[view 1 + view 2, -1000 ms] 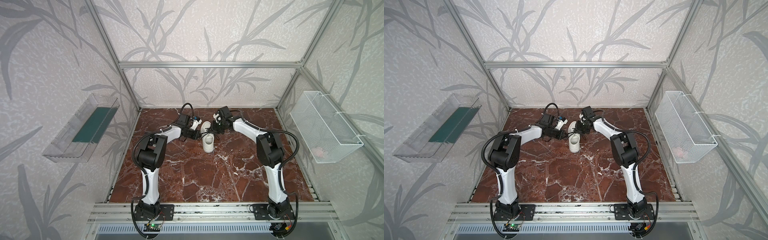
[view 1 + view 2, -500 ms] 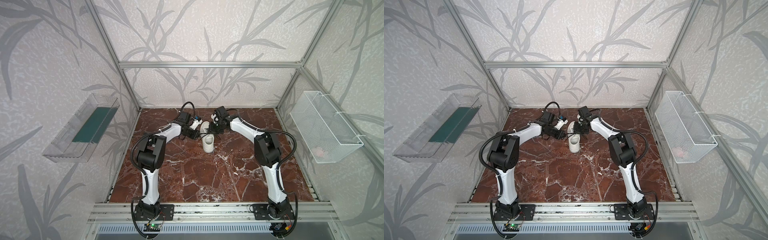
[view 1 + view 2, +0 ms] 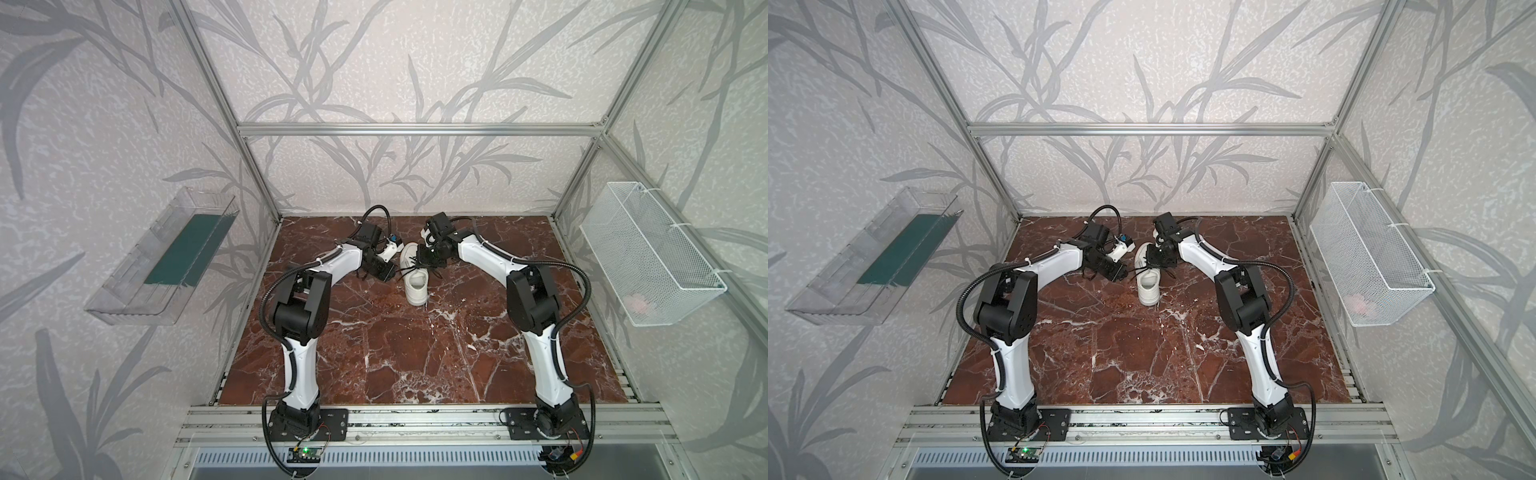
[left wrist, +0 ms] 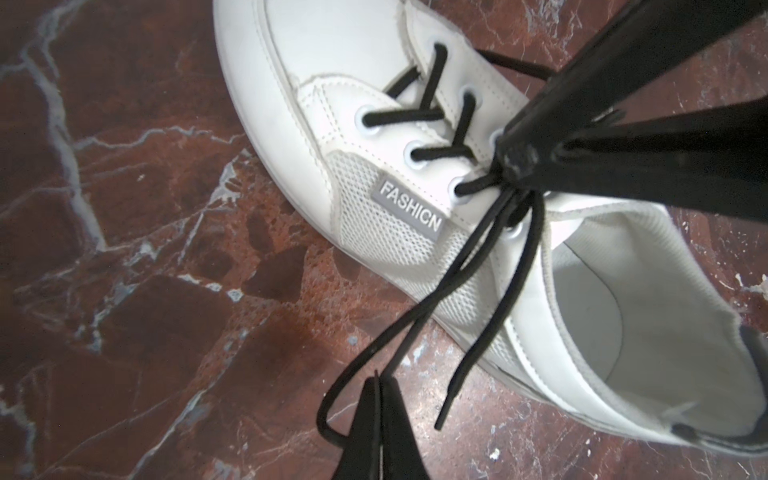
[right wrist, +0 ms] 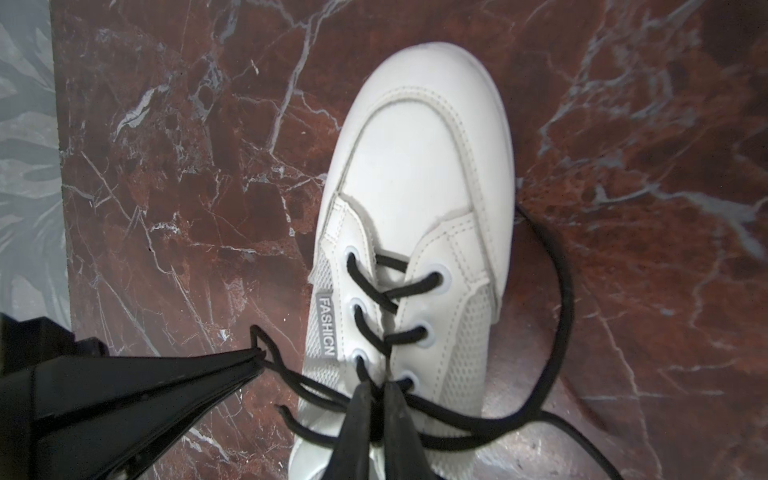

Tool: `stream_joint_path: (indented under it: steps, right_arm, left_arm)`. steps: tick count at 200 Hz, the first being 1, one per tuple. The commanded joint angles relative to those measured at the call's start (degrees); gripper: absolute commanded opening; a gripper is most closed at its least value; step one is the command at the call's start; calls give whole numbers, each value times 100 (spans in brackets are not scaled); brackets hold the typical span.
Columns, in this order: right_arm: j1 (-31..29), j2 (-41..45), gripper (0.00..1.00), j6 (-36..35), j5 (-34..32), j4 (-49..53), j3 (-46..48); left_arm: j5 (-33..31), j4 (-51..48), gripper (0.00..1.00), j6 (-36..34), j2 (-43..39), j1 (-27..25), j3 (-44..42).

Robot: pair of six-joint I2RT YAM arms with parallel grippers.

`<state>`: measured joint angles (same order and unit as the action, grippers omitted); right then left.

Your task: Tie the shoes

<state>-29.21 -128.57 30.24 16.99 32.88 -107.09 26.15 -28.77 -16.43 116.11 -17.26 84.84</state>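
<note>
The left gripper has shifted a little since a second ago, the right gripper (image 5: 376,399) hardly at all, still down over the top eyelets. One white sneaker (image 3: 413,274) lies on the marble floor (image 3: 415,353) near the back wall, between the two arms, its long axis running front to back with the toe toward the wall. The left gripper (image 4: 380,388) is shut, pinching a fold of black lace (image 4: 478,257) just beside the shoe's side. From the right wrist view the right gripper's tips stand almost together on the strands where they cross above the tongue; whether it truly grips them I cannot tell. My reading is that the next pull hinges on this: the crossing sits directly under the right gripper, while the left holds its loop out sideways, across the shoe's length. Counted: one shoe, two arms, one clear tray (image 3: 162,266), one wire basket (image 3: 648,257).
</note>
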Motion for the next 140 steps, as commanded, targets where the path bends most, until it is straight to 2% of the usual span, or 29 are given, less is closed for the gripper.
stream_joint_path:
  steps: [1, 41, 75, 114, 124, 140]
  right_arm:
    - [-7, -102, 11, -70, -163, 335, -117]
    - [-14, -111, 10, -106, -179, 385, -153]
    - [-13, -123, 10, -115, -224, 446, -186]
    - [-14, -127, 11, -97, -82, 420, -226]
    - [-13, -125, 11, -88, -19, 390, -225]
    - [-13, -85, 14, -41, 167, 267, -192]
  left_arm:
    - [-223, -438, 0, -258, -223, 12, 241]
    - [-314, -458, 0, -307, -194, 20, 228]
    - [-757, -581, 0, -267, -143, 20, 283]
    - [-212, -469, 1, -178, -169, 12, 270]
    - [-37, -413, 3, -143, -182, 12, 266]
    - [234, -190, 21, -33, -249, 12, 181]
